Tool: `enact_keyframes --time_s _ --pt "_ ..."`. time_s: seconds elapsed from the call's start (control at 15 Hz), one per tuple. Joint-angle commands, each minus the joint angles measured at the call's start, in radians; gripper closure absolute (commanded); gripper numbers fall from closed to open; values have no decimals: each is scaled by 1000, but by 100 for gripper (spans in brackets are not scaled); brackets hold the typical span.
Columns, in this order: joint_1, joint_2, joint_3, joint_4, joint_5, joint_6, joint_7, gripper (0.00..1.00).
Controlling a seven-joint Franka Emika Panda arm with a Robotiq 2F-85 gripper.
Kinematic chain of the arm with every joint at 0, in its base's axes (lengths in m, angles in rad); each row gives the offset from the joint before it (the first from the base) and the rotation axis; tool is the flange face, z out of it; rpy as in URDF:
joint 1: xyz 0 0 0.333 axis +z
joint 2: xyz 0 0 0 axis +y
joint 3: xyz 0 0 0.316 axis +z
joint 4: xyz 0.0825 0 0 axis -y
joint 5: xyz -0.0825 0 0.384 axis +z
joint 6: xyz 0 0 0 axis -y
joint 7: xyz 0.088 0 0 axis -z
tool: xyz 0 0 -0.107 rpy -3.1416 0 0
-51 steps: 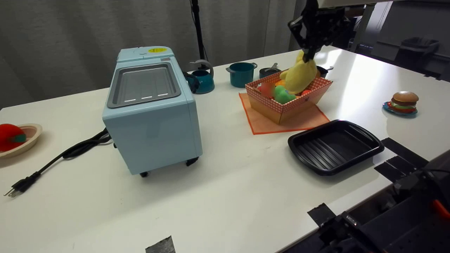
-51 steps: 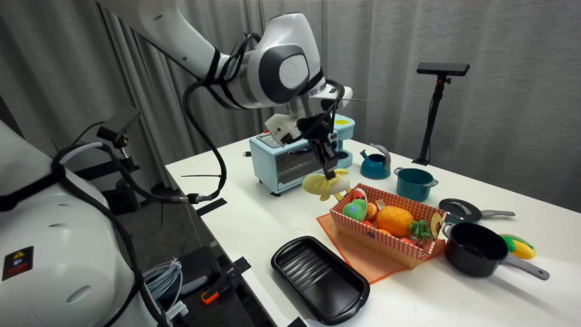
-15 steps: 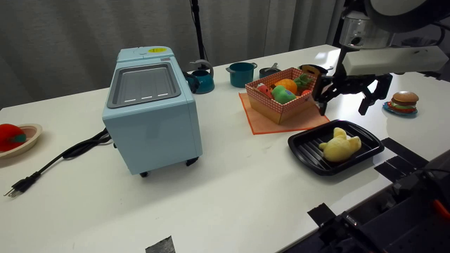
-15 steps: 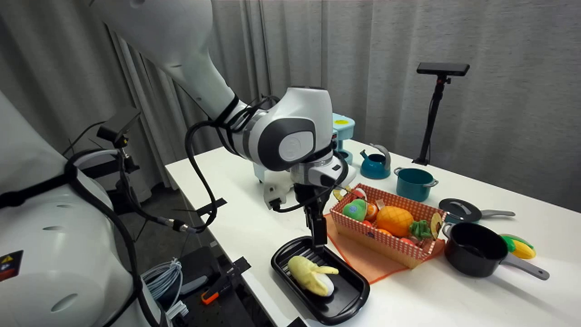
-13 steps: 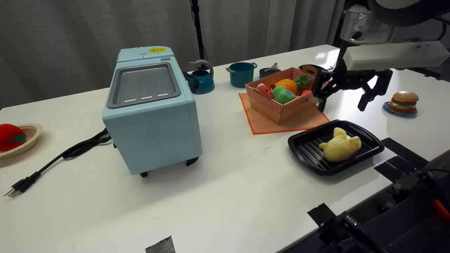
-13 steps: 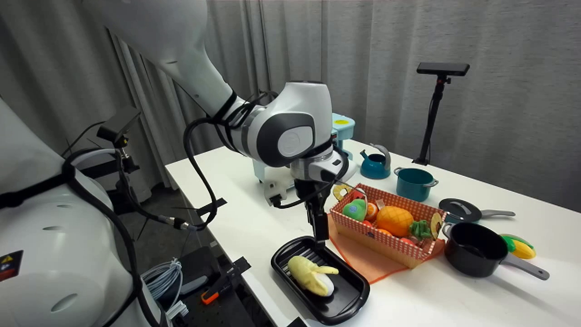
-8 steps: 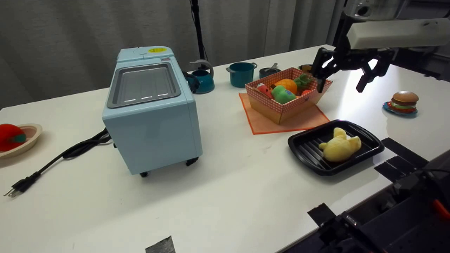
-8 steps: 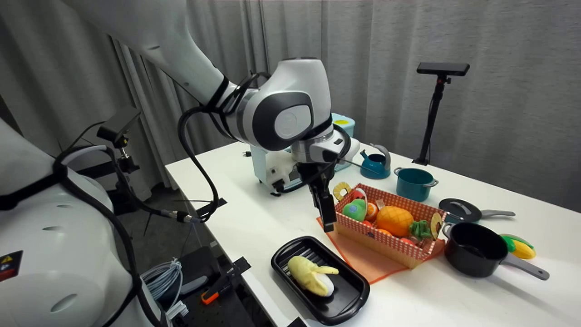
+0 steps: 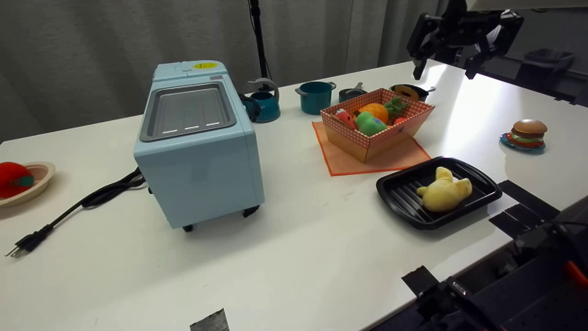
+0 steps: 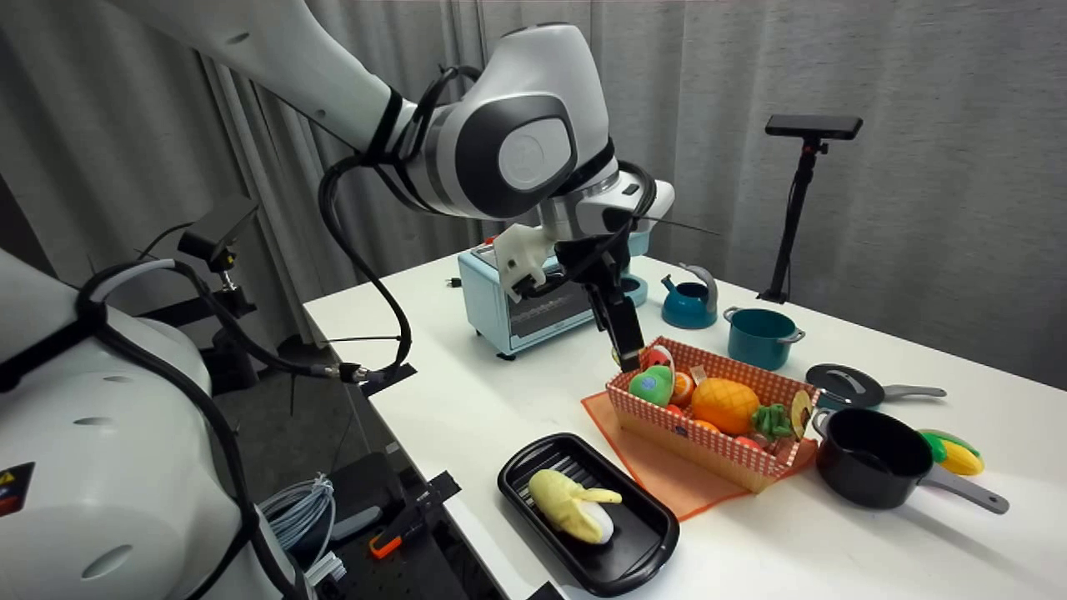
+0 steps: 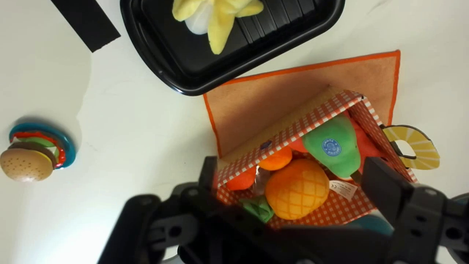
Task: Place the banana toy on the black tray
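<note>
The pale-yellow banana toy (image 9: 443, 195) lies inside the black tray (image 9: 400, 197), on its ridged bottom. In an exterior view the banana toy (image 10: 567, 504) shows its white peeled end toward the middle of the tray (image 10: 638, 554). My gripper (image 9: 444, 72) is open, raised well above the table and away from the toy. The wrist view has the banana toy (image 11: 223, 22) at the top edge, partly cut off, with the tray (image 11: 190, 60) around it. There my gripper (image 11: 292, 170) spans the basket of toys below, its fingers wide apart and nothing held between them.
A red-checked basket (image 9: 390, 141) of several toy fruits stands on an orange cloth (image 9: 342, 158) beside the tray. A toy burger (image 9: 526, 134), a light-blue toaster oven (image 9: 206, 179), a teal pot (image 10: 760, 337), a kettle (image 10: 690, 302) and a black saucepan (image 10: 875, 454) share the table.
Earlier the gripper held the banana toy in the air near the basket; now the toy rests in the tray. Over the last second the open gripper has risen and moved toward the basket.
</note>
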Motion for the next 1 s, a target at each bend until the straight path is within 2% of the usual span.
enact_keyframes --time_s 0.0,0.13,0.2,0.93 --pt "-32 -58 31 17 -4 -55 -27 0" --pt "-33 -80 40 17 -4 -67 -20 0" --pt "-27 -35 37 20 16 -34 -15 0" --pt "-25 -31 42 20 17 -35 -14 0"
